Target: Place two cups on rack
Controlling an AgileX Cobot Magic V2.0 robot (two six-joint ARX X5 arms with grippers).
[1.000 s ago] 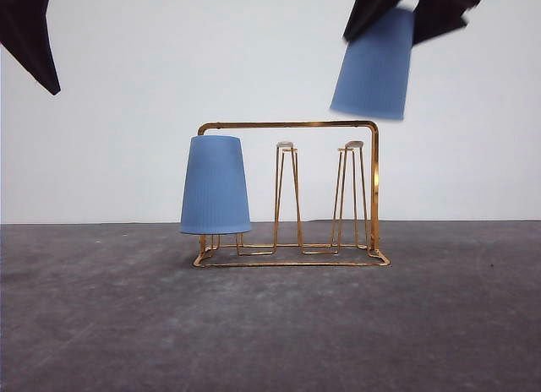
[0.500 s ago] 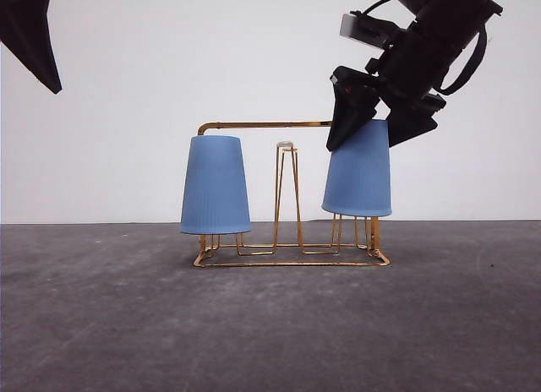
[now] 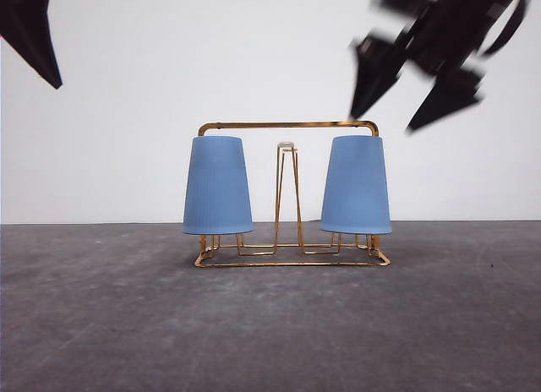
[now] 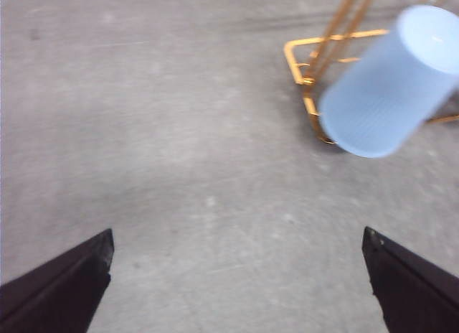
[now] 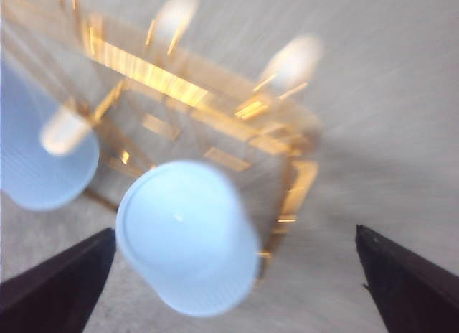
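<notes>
Two light-blue cups sit upside down on the gold wire rack (image 3: 287,126): one cup (image 3: 217,186) on its left prong, the other cup (image 3: 356,186) on its right prong. The middle prong stands bare. My right gripper (image 3: 404,89) hovers open and blurred above the right cup, apart from it. The right wrist view looks down on that cup (image 5: 188,234) between the spread fingers (image 5: 409,283). My left gripper, whose dark finger (image 3: 32,33) shows at the upper left, is open; its wrist view shows the left cup (image 4: 391,85) and the rack's base (image 4: 305,71).
The rack stands mid-table on a dark grey surface (image 3: 270,324) with a white wall behind. Open floor lies in front of and to both sides of the rack.
The right gripper lowered the second cup onto the right prong, let go of it, and has risen up and away. The left arm stayed still.
</notes>
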